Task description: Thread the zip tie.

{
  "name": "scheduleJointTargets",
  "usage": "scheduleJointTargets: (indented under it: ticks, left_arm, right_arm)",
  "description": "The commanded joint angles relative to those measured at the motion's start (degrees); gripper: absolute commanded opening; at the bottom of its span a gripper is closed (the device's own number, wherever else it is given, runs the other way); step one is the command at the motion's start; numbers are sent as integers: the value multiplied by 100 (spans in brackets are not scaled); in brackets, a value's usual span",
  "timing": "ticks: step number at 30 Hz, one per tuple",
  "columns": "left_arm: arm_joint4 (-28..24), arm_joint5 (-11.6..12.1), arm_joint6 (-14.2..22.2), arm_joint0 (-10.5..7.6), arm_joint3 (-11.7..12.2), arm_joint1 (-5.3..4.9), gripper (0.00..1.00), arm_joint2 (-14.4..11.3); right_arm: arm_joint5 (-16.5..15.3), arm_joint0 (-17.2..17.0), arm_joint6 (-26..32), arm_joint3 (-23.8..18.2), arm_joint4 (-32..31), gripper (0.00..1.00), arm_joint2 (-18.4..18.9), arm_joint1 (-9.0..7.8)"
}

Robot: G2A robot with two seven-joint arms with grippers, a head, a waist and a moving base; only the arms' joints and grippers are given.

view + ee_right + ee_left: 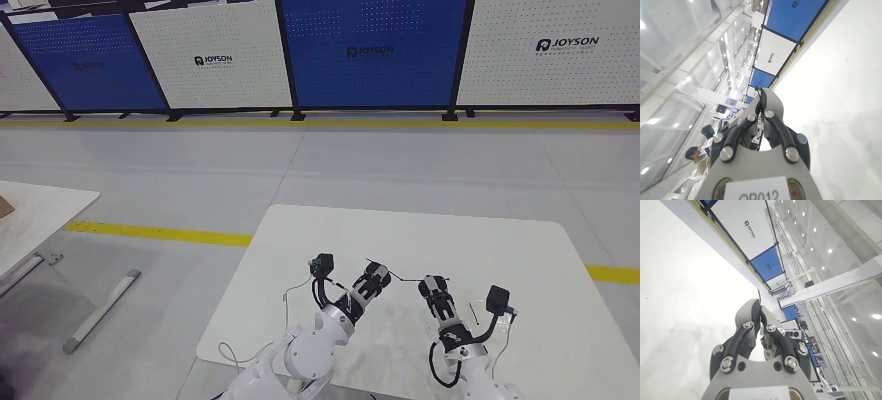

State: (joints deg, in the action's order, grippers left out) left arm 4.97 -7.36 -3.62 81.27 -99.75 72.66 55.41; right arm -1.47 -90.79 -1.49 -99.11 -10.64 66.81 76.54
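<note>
Black zip tie (759, 294): clamping one end in tightly closed left gripper (760, 303), pinching other end in closed right gripper (762, 95), holding it strung between both, hovering over white table (480, 240), toward its near edge.

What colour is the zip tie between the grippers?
Black. The zip tie shows best in the top view, where it runs between the two shut grippers.

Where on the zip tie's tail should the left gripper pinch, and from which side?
Probably pinch the zip tie just behind its thin tip, pads on the strap's flat faces, coming from the side away from the right gripper. The left gripper is shut there now, tip poking out free.
</note>
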Motion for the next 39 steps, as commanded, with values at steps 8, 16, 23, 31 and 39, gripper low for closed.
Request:
scheduleJointTargets:
  ticks: [8,16,23,31,39]
  left_arm:
    - [0,0,0,0,0,0,0,0]
    - [0,0,0,0,0,0,0,0]
    - [0,0,0,0,0,0,0,0]
    - [-14,358,-67,1,39,34,0,-88]
    - [-6,465,-91,39,62,56,0,-93]
  right_arm:
    - [70,48,26,38,42,0,-74,31]
    - [262,61,-79,29,341,0,-115,78]
    - [262,61,-79,29,341,0,-115,78]
    - [157,54,-18,83,453,0,-105,87]
    - [-181,108,22,212,616,0,-155,117]
